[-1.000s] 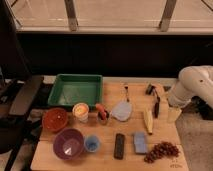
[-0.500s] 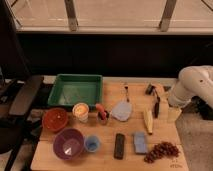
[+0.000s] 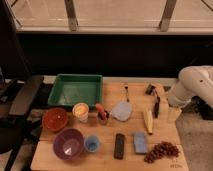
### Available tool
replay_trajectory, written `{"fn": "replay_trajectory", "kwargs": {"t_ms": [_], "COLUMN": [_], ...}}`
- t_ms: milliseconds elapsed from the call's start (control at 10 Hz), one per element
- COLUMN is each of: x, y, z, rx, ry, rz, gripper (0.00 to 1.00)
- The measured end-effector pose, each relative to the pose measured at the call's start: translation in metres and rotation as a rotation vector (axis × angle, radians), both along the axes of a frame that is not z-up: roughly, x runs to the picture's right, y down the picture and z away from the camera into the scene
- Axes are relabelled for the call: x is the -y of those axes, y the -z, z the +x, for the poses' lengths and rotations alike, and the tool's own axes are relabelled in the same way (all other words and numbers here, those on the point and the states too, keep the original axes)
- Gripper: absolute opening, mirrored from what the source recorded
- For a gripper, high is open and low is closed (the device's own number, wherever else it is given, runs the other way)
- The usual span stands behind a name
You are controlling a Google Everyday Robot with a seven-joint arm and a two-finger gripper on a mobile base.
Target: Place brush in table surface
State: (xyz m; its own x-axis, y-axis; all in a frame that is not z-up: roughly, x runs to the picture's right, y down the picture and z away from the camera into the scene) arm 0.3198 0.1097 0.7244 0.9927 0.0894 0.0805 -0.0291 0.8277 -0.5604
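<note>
The brush [image 3: 156,103] lies on the table surface [image 3: 165,131] near the back right. It has a slim black handle, and its dark head points to the far side. My gripper [image 3: 173,113] hangs from the white arm [image 3: 194,84] at the table's right edge. It is just right of the brush handle and over the wood. I cannot tell whether it touches the brush.
A green tray [image 3: 76,90] sits at the back left. In front of it are an orange bowl [image 3: 55,119], a purple bowl [image 3: 68,143], a blue cup [image 3: 91,143] and a pale cup [image 3: 80,111]. A fork [image 3: 126,91], grey cloth [image 3: 121,111], yellow corn [image 3: 148,120], black remote [image 3: 119,145], blue sponge [image 3: 140,142] and grapes [image 3: 161,150] fill the middle and right.
</note>
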Motion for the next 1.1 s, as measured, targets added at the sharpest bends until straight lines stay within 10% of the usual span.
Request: {"fn": "replay_trajectory", "kwargs": {"t_ms": [700, 1100], "x": [0.039, 0.074], "y": [0.002, -0.062], "z": [0.005, 0.031], "rx": [-0.123, -0.436], "ry": [-0.089, -0.399], "rz": [0.039, -0.018], "gripper": [0.80, 0.80]}}
